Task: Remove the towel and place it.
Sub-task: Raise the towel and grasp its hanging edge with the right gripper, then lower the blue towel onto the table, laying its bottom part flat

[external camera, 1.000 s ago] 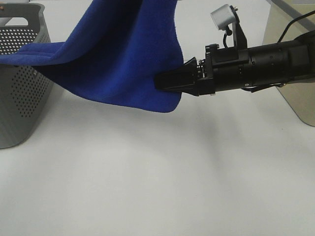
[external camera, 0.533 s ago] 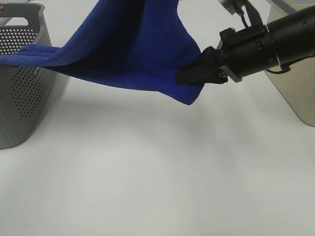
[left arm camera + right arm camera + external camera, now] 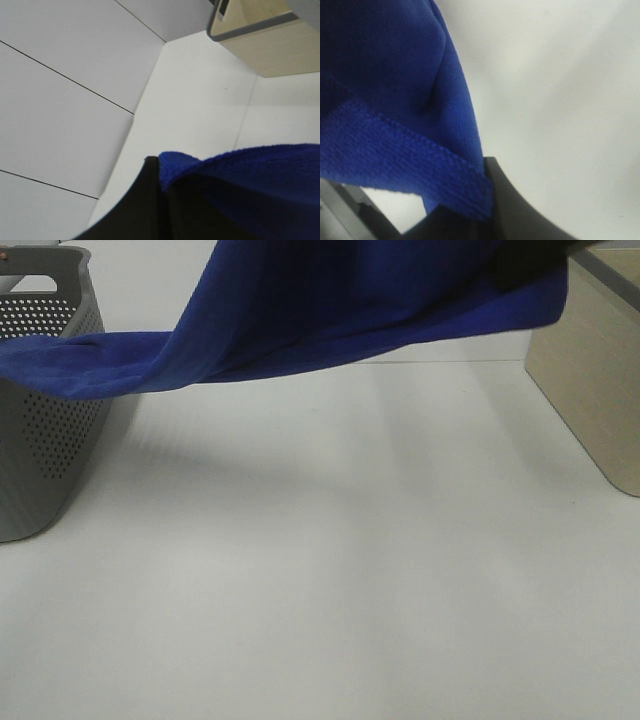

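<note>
Overhead view: one royal-blue towel (image 3: 330,310) is held high over a white table (image 3: 330,570) and is stretched across the top of the frame. Its left end is draped over the rim of one grey perforated basket (image 3: 50,440), touching it, while the rest is hung clear of the table. One beige box (image 3: 590,390) with a grey rim is set at the table's right edge.

Two grippers are counted in the wrist views. The left gripper (image 3: 162,187) is clamped on a rolled edge of the towel, and the right gripper (image 3: 482,197) is clamped on a stitched hem.

The step in hand is judged to be the removal, since the towel is raised but not yet freed from the basket. The next move is judged to call for the trailing end to be drawn off the rim, after which the cloth can be lowered onto the open table and released
</note>
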Controlling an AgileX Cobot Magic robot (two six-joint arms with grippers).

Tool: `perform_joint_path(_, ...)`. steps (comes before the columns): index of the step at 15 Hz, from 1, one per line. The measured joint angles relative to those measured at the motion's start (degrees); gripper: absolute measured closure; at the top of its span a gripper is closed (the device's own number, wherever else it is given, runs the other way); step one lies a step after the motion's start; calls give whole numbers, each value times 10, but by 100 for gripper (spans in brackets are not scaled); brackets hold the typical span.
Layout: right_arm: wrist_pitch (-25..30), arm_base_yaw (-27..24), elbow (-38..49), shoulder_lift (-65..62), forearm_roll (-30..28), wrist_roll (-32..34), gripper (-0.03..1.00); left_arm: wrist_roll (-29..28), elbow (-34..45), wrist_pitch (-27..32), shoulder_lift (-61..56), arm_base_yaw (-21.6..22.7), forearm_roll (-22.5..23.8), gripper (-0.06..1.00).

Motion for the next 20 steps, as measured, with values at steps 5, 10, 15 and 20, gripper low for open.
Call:
perform_joint_path(5, 23, 0, -194, 20, -69, 5, 95, -90, 0, -96, 0, 4, 141, 94)
perform_joint_path(10, 24, 0, -235, 27, -87, -7, 95, -245, 0, -199, 0, 79, 184, 94)
perform_joint_path(15, -136, 0, -235, 28, -101, -48, 95, -281, 0, -247, 5, 107, 196, 94)
perform_joint_path(20, -252, 0, -236, 56, -91, -178, 95, -281, 0, -399, 62, 178, 207, 94)
